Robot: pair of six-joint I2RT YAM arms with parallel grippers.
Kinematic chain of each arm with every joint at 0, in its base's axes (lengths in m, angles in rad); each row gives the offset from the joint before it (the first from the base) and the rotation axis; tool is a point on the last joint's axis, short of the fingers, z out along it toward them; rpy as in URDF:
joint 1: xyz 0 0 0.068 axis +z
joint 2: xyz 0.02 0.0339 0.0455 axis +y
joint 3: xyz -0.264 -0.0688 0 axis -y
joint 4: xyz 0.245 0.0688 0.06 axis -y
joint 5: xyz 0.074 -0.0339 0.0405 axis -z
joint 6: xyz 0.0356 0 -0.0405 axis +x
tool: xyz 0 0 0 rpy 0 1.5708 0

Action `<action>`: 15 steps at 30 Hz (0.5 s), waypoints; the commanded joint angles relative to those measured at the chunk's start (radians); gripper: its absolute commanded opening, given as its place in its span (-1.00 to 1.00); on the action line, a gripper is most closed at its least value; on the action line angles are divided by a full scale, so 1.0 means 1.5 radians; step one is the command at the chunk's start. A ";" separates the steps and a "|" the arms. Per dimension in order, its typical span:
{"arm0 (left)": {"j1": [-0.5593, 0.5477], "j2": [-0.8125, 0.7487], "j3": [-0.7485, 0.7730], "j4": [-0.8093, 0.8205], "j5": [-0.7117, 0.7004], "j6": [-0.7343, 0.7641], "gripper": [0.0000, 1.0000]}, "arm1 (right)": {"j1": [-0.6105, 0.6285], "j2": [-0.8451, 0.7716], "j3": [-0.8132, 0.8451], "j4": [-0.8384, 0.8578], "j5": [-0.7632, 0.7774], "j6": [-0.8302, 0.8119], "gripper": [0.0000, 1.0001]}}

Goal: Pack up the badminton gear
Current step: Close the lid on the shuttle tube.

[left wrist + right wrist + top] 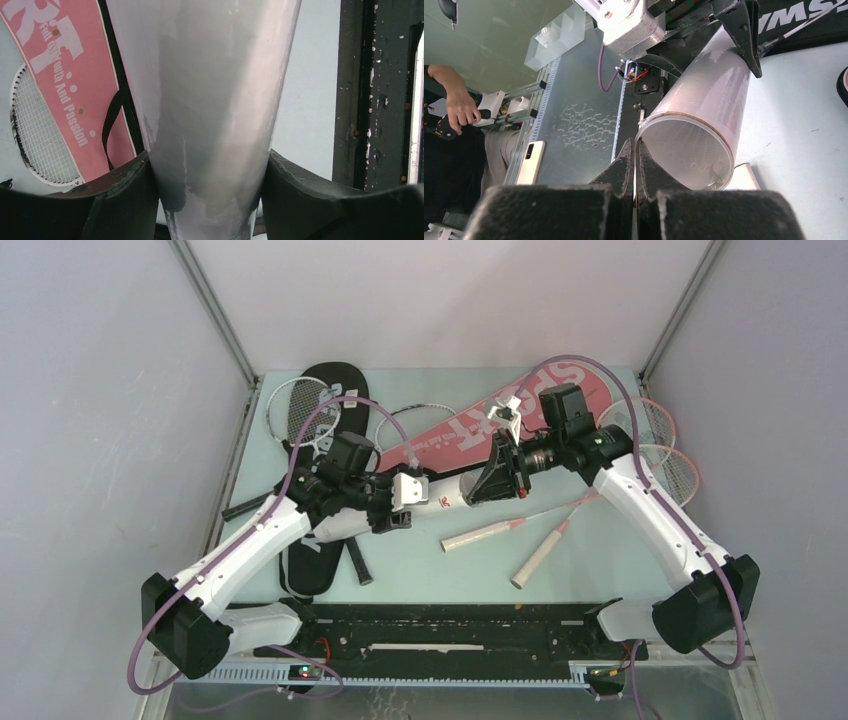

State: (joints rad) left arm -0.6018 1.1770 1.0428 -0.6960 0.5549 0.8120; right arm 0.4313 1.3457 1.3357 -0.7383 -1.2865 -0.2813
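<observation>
Middle of the table, the long white tube sits between both arms. It's a smooth, opaque white cylinder with a thin lip round its open mouth. The long axis runs left to right, the right end tipped a bit farther back, and the mouth faces right. It's held up off the table.

The left gripper has its jaws spread wide around the tube body. In the left wrist view both black fingers press on the tube's sides, so it's clamped. Those pads look scuffed and matte. The right gripper is at the mouth end, jaws pressed together with only the thin rim pinched between the fingers.

Room is tight on the far side. The pink "SPORT" racket cover, flat fabric with a black strap, lies diagonally just behind the tube. The black racket cover runs near to far under the left arm, with a white-framed racket beside its far end.

The pink rackets have their strung heads close to the table's right edge. Their pale wrapped handles angle into the near-middle patch, just near of the tube. Past those handles, bare pale blue-green tabletop runs to the black rail at the near edge.
</observation>
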 commanded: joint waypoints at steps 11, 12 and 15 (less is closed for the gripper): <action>-0.004 -0.016 -0.008 0.015 0.074 0.024 0.07 | 0.020 0.006 -0.003 0.020 0.040 -0.015 -1.00; -0.004 -0.016 -0.007 0.015 0.075 0.024 0.07 | 0.021 0.007 -0.003 0.019 0.041 -0.017 -1.00; -0.003 -0.016 -0.006 0.012 0.088 0.024 0.07 | 0.021 0.012 -0.003 0.013 0.036 -0.026 -0.99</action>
State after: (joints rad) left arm -0.5972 1.1770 1.0428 -0.7177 0.5728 0.8135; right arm 0.4541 1.3464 1.3357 -0.7406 -1.2613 -0.2852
